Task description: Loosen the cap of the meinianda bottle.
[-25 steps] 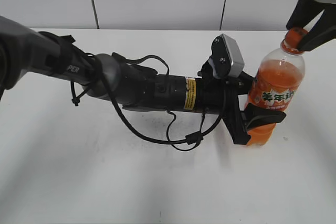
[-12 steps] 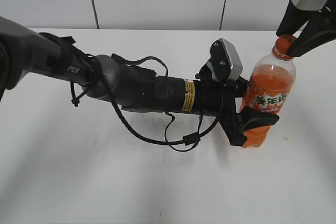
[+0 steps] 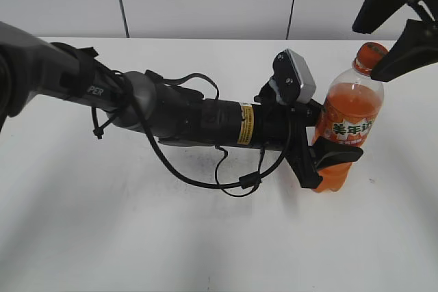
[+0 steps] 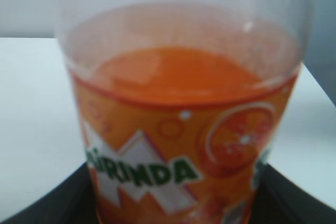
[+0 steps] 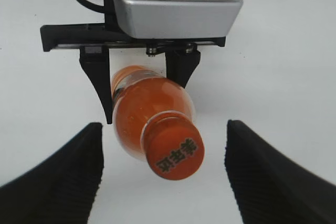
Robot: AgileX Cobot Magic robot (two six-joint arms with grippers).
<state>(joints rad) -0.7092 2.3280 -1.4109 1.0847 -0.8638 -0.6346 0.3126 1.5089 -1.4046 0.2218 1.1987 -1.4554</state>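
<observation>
The left gripper [image 3: 327, 158], its arm stretched level across the white counter [image 3: 205, 237], clamps the lower body of the orange soda bottle [image 3: 349, 124] standing near the counter's right edge. Above, the right gripper [image 5: 164, 169] hangs with its jaws spread wide on either side of the orange cap [image 5: 173, 148], touching nothing. The loosening step appears to be in hand; next, those jaws would need to close on the cap and twist.
</observation>
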